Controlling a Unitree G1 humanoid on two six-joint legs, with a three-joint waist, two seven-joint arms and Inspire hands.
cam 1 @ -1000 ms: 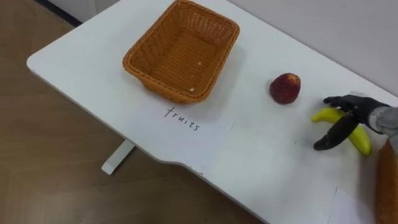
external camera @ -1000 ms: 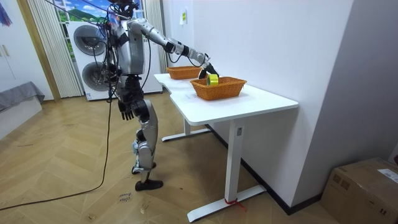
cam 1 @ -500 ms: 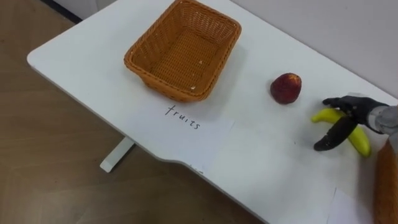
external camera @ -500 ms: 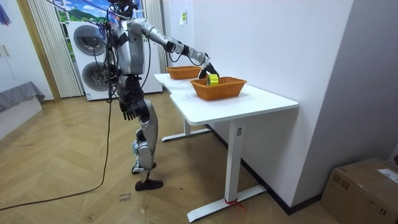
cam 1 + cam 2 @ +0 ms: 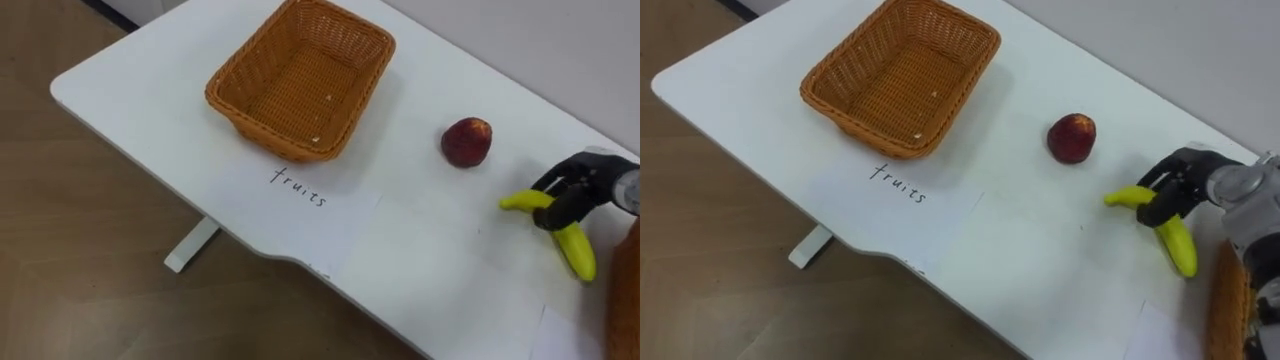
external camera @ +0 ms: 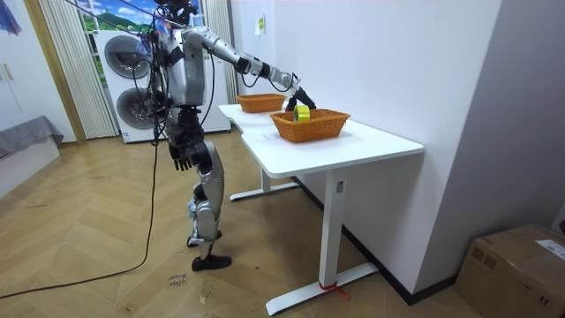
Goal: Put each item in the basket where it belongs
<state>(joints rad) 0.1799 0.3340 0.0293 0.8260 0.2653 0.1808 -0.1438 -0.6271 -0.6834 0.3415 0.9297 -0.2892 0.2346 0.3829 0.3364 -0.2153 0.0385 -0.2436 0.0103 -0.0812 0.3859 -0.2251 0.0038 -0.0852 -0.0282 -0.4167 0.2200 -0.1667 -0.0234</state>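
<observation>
1. Position: the robot stood on the wooden floor (image 6: 106, 238) at the long edge of the white tabletop (image 5: 420, 265), with its right arm stretched out over the surface.
2. Right hand (image 5: 572, 188): it was at the robot's right end of the tabletop. Its fingers were curled round the banana (image 5: 574, 250) on the stem half, still closing on the fruit.
3. Banana: the stem end pointed toward the robot's left. The other half stuck out below the hand, toward the robot. It could not be determined whether the banana lay on the tabletop or was raised just off it.
4. Red fruit (image 5: 467, 142): round, it lay on the tabletop near the banana but apart from it. It was farther from the robot and to the banana's left, between the banana and the wicker basket (image 5: 262, 125).
5. Wicker basket: rectangular, it stood on the robot's left part of the tabletop, well apart from the banana and the hand. A white paper sheet (image 5: 330, 215) bearing a handwritten word lay just in front of it, at the near edge.
6. Second basket (image 5: 1225, 305): also wicker, it was partly visible at the robot's far right, just beside the banana's free end.
7. Left hand (image 6: 180, 157): in the room view it hung beside the hip, away from the tabletop — fingers relaxed, holding nothing.
</observation>
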